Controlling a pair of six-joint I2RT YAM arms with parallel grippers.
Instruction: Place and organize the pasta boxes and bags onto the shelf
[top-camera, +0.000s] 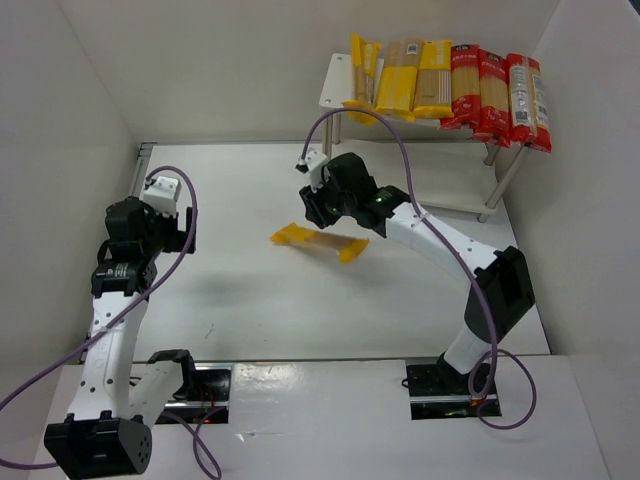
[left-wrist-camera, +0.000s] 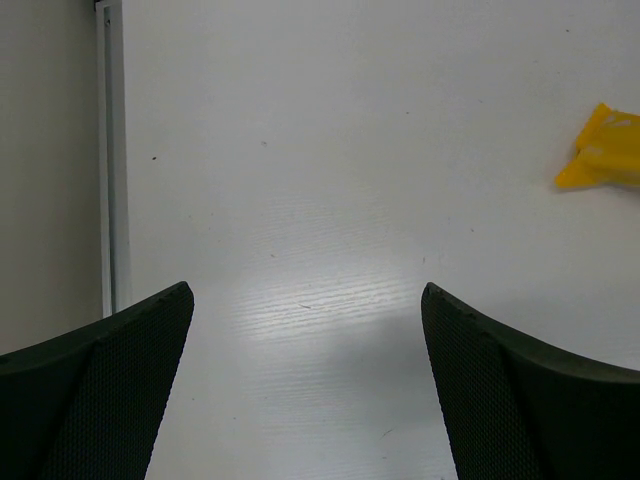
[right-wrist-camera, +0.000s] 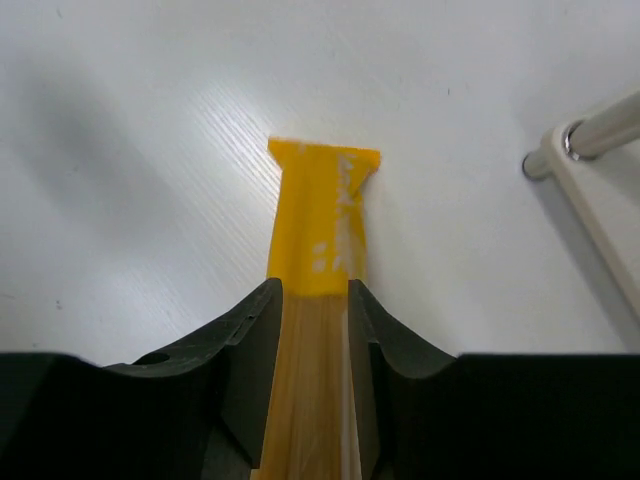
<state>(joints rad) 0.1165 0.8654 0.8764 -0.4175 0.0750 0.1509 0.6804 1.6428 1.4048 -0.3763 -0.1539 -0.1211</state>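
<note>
Top: fixed high behind the arm bases (top-camera: 440, 385), faces down and forward, takes in whole table (top-camera: 250, 300) up to shelf (top-camera: 338, 85) at far right. Left wrist: low and near, faces down past left fingers (left-wrist-camera: 100, 400) at table top, packet (left-wrist-camera: 605, 150) end at right edge. Right wrist: very near, faces along same packet between right fingers (right-wrist-camera: 235, 370), shelf corner at right. Packet shared by all three.

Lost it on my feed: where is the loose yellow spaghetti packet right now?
Top view, mid-table: the yellow packet is gripped by the right tool, nearer than and left of the shelf.
</note>
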